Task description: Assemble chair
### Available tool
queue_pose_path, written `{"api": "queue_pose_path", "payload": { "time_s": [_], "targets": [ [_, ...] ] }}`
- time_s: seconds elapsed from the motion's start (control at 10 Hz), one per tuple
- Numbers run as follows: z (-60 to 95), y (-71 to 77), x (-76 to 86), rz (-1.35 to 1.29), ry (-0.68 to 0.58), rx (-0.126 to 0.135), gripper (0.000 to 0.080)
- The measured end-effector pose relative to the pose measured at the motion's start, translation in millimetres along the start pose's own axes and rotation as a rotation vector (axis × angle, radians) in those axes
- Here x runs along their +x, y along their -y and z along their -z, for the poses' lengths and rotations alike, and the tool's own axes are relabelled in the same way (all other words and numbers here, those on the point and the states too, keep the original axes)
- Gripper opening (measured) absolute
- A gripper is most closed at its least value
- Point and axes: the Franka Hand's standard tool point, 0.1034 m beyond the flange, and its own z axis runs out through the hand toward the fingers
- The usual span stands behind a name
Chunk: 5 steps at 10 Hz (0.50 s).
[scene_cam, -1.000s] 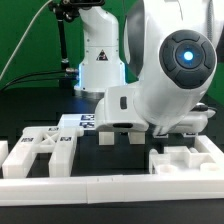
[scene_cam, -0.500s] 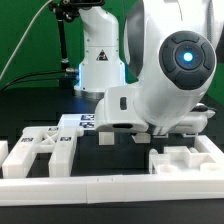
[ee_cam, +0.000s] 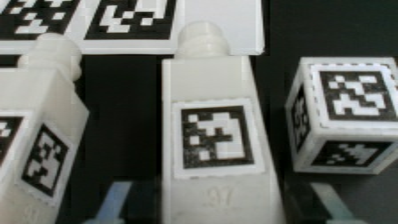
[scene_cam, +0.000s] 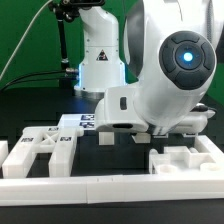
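Wrist view, hand [ee_cam: 214,203] clamped on tagged chair leg [ee_cam: 222,120], exterior view, grip hidden behind arm [scene_cam: 170,70]

Arm [scene_cam: 170,70]: white, blue-lit joint, low over the black bench [scene_cam: 25,110].
Marker board [scene_cam: 70,122]: beside the arm, exterior view's left.
Frame piece [scene_cam: 35,155]: tagged, farther left of the arm.
Blocky piece [scene_cam: 185,160]: exterior view's right, before the arm.
Rim wall [scene_cam: 110,188]: in front of the arm.

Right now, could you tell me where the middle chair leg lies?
In the wrist view the middle leg lies between the fingers, flanked by a second leg and a tagged block, tip toward the marker board.
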Motion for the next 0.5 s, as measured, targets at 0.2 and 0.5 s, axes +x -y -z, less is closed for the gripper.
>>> {"api": "queue_pose_path", "payload": {
  "time_s": [0.2, 0.5],
  "targets": [
    [46.7, -9.8, -2.5, 0.028, -0.048, 0.015, 0.0287],
    [78.7, -12.5, -16.2, 0.042, -0.1, 0.016, 0.0288]
  ]
}}
